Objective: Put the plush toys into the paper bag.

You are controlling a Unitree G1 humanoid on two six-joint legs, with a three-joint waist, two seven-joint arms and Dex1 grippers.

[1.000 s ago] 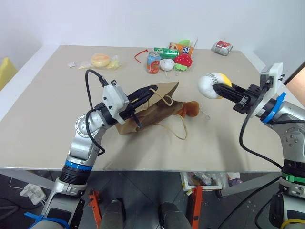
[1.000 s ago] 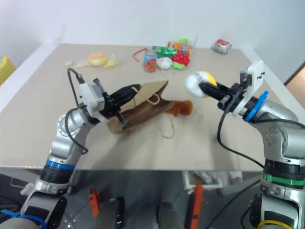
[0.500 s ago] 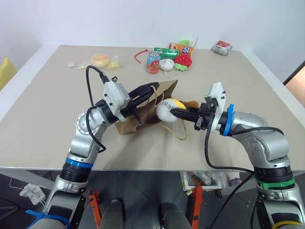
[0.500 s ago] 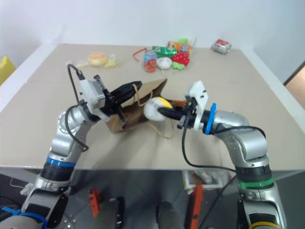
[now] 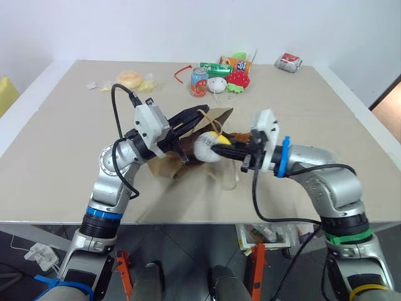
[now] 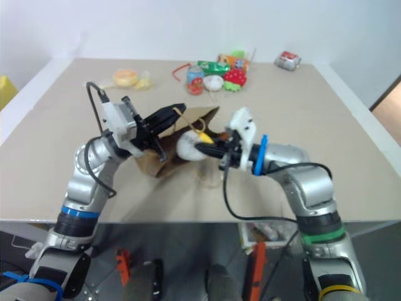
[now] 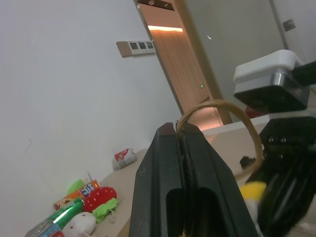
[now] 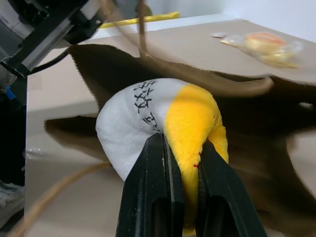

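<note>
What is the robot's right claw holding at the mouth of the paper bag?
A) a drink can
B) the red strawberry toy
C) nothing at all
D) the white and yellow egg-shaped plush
D: the right claw is pinched on the white and yellow egg-shaped plush at the opening of the paper bag, which the left claw holds up by a handle.

White-and-yellow egg toy point(image 8: 163, 123), brown paper bag point(image 5: 164, 164), black tools.

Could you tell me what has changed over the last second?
The right gripper swung in from the table's right side, carrying the white and yellow toy to the paper bag mouth. The left gripper stayed shut on a bag handle, holding it up.
</note>
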